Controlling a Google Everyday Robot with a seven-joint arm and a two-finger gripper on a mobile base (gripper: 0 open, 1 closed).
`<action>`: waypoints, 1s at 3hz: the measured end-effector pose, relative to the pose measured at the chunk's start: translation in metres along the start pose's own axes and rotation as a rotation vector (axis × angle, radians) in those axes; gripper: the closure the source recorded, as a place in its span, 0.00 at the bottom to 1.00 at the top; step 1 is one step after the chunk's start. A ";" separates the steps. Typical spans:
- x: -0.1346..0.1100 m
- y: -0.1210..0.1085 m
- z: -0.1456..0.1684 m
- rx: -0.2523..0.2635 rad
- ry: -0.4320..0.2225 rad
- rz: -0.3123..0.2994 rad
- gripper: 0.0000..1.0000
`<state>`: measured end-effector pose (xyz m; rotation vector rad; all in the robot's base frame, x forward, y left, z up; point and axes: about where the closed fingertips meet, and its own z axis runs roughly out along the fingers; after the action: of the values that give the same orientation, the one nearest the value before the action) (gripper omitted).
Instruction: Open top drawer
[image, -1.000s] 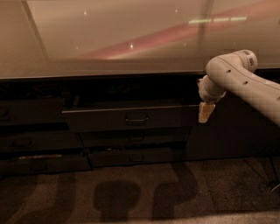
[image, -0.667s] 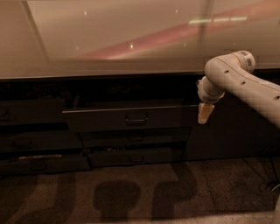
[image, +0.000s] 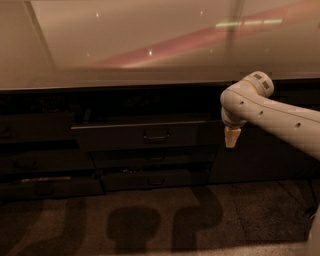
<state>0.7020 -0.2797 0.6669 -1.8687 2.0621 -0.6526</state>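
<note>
1. Top drawer (image: 120, 136) sits where it did 0.7 s ago: part-way out, no visible change in how far.
2. Arm (image: 280, 120) has shifted left and down since then. The gripper (image: 231, 137) is now a little lower, just beside the drawer's right end.
3. Gripper hangs pointing down, level with the drawer front and well apart from the handle (image: 156, 135). Can't tell if it touches the front.
4. Gripper state: can't tell whether it is clenched or released. It grasps nothing visible.
5. Drawer is under the counter (image: 125, 45) edge, centre of the cabinet row and above two lower drawers (image: 155, 178).
6. Look: wide dark grey-brown front with a thin pale rim along the top edge and a small dark loop handle at mid-front. There is a dark gap behind the rim; the interior is too dark to read.
7. Drawer stands proud of the side drawers (image: 35, 125) on the left.
8. Long axis runs left-right, parallel to the counter edge. The front faces the camera, slid out toward it and level.
9. Shadows fall on the floor (image: 150, 220) below.
</note>
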 end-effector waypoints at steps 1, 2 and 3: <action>0.000 0.000 0.000 0.000 0.000 0.000 0.00; 0.002 0.003 0.010 -0.038 -0.058 0.016 0.00; 0.009 0.017 0.043 -0.130 -0.195 0.068 0.00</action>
<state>0.7072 -0.2933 0.6219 -1.8396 2.0728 -0.3127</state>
